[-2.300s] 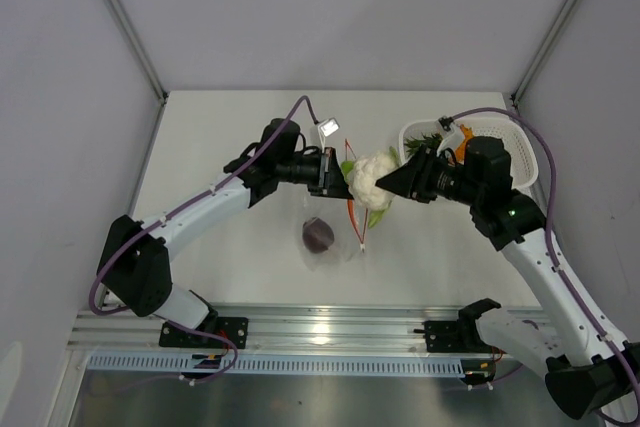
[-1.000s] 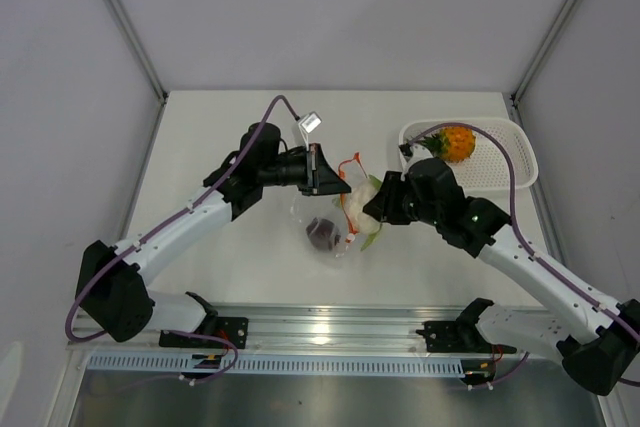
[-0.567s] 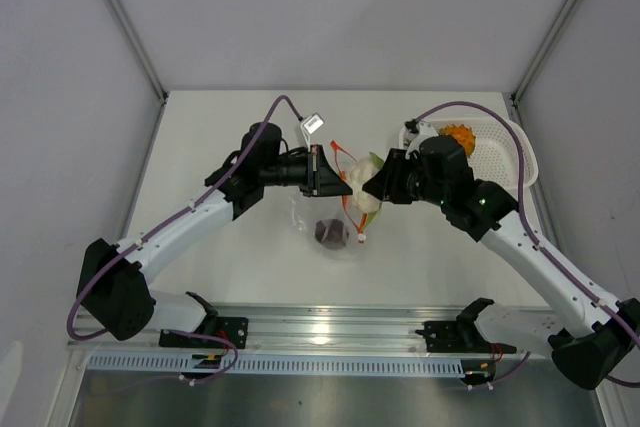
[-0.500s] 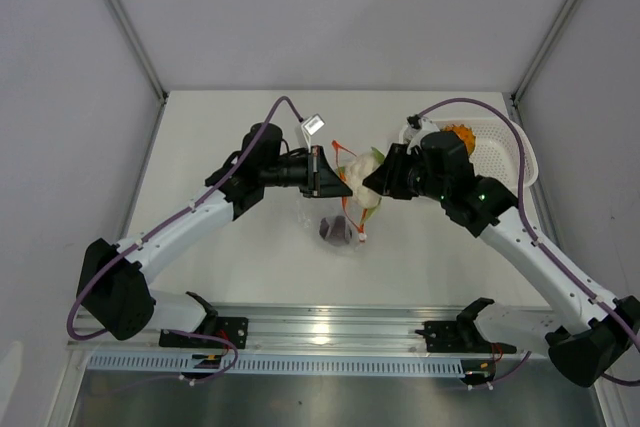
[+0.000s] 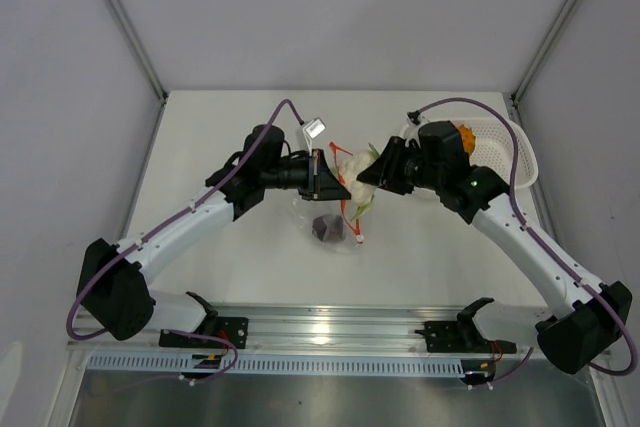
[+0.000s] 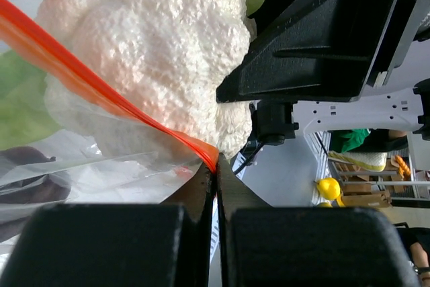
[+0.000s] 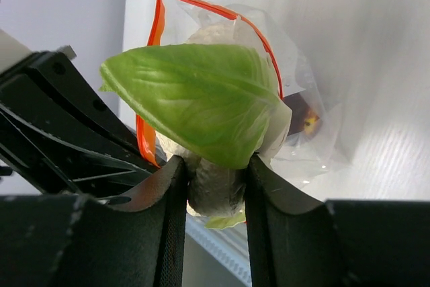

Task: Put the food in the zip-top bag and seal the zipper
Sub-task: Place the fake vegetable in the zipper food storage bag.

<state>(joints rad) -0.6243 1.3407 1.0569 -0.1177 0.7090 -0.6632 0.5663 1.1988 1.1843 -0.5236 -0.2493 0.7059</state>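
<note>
The clear zip-top bag hangs mid-table with its red-orange zipper held up. My left gripper is shut on the zipper edge. My right gripper is shut on the white and pale-green vegetable piece, holding it at the bag's mouth; its green leaf and white head fill the wrist views. The dark red-purple fruit lies inside the bag. The orange pineapple lies in the basket, mostly hidden by my right arm.
The white perforated basket stands at the back right, behind my right arm. The table's back corner and side walls enclose the work area.
My right gripper lowered the vegetable toward the bag and moved it slightly left. The left gripper kept its hold on the zipper and the bag rose with it.
</note>
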